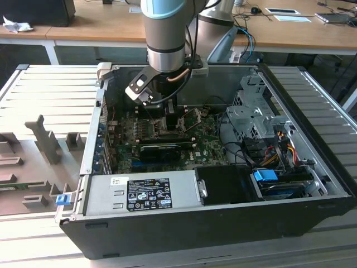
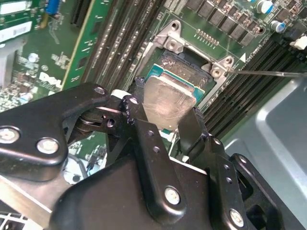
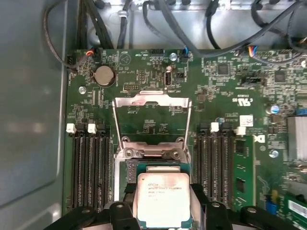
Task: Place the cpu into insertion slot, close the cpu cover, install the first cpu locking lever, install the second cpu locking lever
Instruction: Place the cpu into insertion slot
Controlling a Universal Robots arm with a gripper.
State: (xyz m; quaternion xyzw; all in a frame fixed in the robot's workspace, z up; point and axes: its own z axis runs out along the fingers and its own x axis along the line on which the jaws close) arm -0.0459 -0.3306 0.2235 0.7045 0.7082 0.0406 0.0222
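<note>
Grips the chip in a closed pincer low over the dark socket on the green board, hinged cover lying open beyond it, and risks bent pins or a jammed corner if lowered tilted or off-square.

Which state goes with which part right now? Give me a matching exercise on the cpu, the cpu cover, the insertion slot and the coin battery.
Things:
1. cpu
2. cpu cover
3. insertion slot
4. coin battery

States:
A. swung open on its hinge
B. round and silver, on the green board
C. held by the gripper, a finger on either side
D. uncovered, with the chip just over it

Pairs: 1-C, 2-A, 3-D, 4-B
</note>
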